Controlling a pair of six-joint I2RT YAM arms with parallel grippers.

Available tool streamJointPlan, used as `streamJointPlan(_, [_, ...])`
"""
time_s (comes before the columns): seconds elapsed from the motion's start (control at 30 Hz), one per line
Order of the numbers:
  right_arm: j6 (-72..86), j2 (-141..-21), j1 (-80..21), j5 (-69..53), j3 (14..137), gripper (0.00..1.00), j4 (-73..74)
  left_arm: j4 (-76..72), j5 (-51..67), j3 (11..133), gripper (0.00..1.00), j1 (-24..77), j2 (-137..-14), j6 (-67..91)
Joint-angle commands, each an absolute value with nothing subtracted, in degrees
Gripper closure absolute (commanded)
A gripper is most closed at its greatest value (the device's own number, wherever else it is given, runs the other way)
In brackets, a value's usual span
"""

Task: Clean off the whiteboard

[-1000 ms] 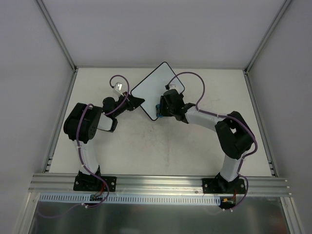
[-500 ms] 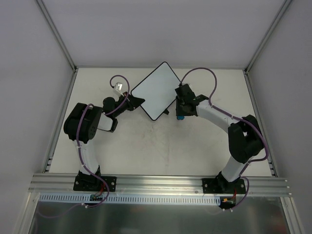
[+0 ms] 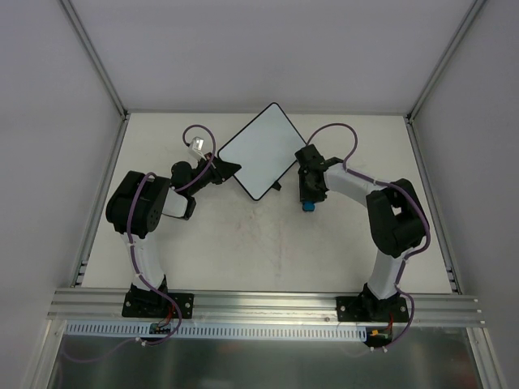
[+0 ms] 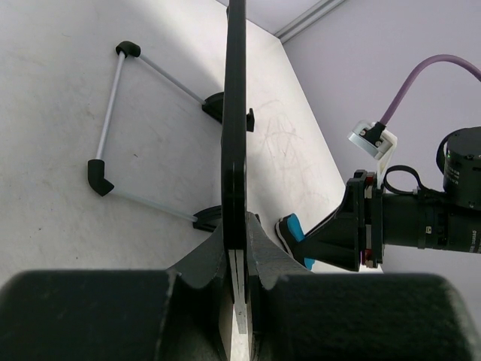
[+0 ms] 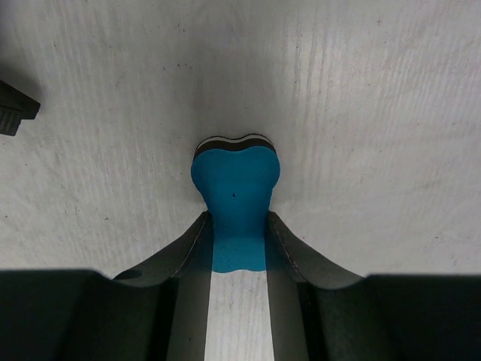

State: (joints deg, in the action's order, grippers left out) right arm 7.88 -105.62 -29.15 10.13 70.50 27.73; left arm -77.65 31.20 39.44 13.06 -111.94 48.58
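The whiteboard [image 3: 261, 151] is a white board with a thin black frame, turned like a diamond at the table's back middle. No scribble shows on it. My left gripper [image 3: 229, 171] is shut on its lower left edge. In the left wrist view the board [image 4: 234, 113] is edge-on between my fingers, with its wire stand [image 4: 113, 105] behind. My right gripper [image 3: 307, 194] is shut on the blue eraser [image 3: 308, 205], off the board, just right of its bottom corner, over the table. In the right wrist view the eraser [image 5: 236, 195] sits pinched between the fingers close above the tabletop.
The white tabletop [image 3: 268, 243] is bounded by grey walls and an aluminium frame [image 3: 259, 304] at the near edge. The right arm's purple cable [image 3: 340, 134] loops behind it. The board's black foot [image 5: 13, 109] shows at the left of the right wrist view.
My right gripper has carried the blue eraser off the board, from its lower right part to the table beside its bottom corner. The left gripper and board have stayed still.
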Motion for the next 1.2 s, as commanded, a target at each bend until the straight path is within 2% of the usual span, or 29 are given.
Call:
streamJointPlan(0.0, [6.86, -105.99, -29.27, 9.67, 72.60, 0.93, 29.18, -96.33, 33.40, 38.50, 1.00, 14.33, -112.15, 46.05])
streamJointPlan(0.07, [6.86, -106.17, -29.27, 9.49, 72.60, 0.92, 29.27, -96.33, 33.49, 38.50, 1.00, 14.33, -112.06, 45.97])
streamJointPlan(0.13, [6.85, -106.17, -29.27, 9.49, 72.60, 0.87, 29.18, -96.33, 33.49, 38.50, 1.00, 14.33, -112.15, 45.97])
streamJointPlan(0.17, [6.86, -106.08, -29.27, 9.32, 72.60, 0.80, 29.09, -96.33, 33.49, 38.50, 1.00, 14.33, -112.15, 45.97])
streamJointPlan(0.2, [6.86, -106.17, -29.27, 9.23, 72.60, 0.67, 29.18, -96.33, 33.49, 38.41, 1.00, 14.33, -112.06, 45.97])
streamJointPlan(0.3, [6.77, -106.26, -29.27, 9.23, 72.69, 0.50, 29.18, -96.33, 33.49, 38.50, 1.00, 14.33, -112.15, 45.97])
streamJointPlan(0.5, [6.86, -106.00, -29.44, 9.49, 72.77, 0.37, 29.18, -96.33, 33.31, 38.32, 0.97, 14.33, -112.06, 45.88])
streamJointPlan(0.6, [6.86, -105.82, -29.44, 10.02, 72.60, 0.31, 29.18, -96.33, 33.31, 38.32, 0.94, 14.33, -111.97, 45.88])
streamJointPlan(0.83, [6.77, -105.65, -29.79, 10.28, 72.68, 0.30, 29.00, -96.33, 32.70, 38.14, 0.80, 14.33, -111.80, 45.88])
streamJointPlan(1.0, [6.68, -105.82, -30.15, 10.46, 72.95, 0.28, 29.09, -96.33, 32.35, 37.71, 0.60, 14.24, -111.62, 45.88])
streamJointPlan(1.17, [6.50, -105.82, -30.24, 10.55, 73.04, 0.27, 29.00, -96.33, 31.99, 37.35, 0.46, 14.15, -111.36, 45.70])
